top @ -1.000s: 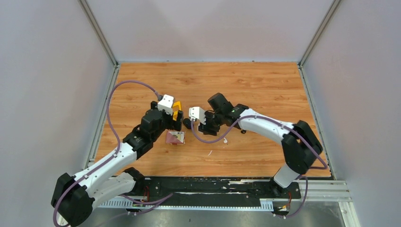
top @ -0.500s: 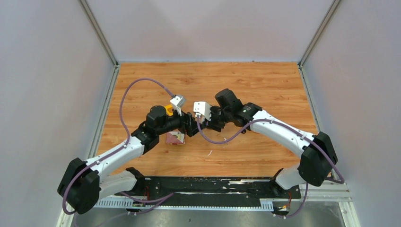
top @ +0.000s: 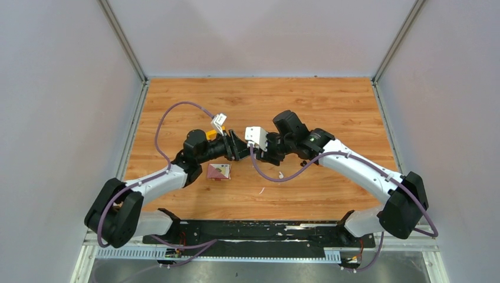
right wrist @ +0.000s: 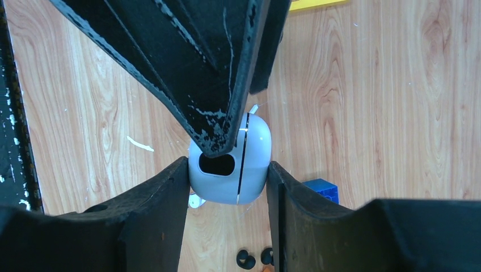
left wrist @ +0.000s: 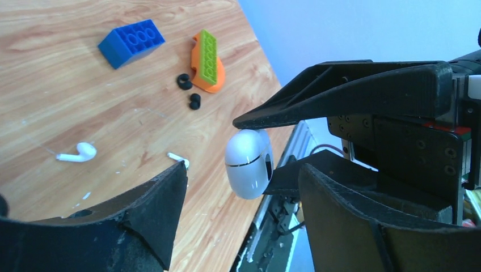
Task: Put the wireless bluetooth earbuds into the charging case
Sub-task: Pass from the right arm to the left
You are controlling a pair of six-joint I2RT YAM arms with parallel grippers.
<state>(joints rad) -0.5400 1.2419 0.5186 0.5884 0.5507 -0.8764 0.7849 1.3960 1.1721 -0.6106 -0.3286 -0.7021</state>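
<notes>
Your left hand (top: 237, 148) has swung in from over the small card to meet the right one above the tabletop (top: 330, 106), and its fingers have narrowed. It is open, fingers either side of the white charging case (left wrist: 248, 170) without gripping. Your right hand (right wrist: 228, 170) pinches that case between both fingers, off the wood. Two earbuds lie on the tabletop, well apart from the case.
</notes>
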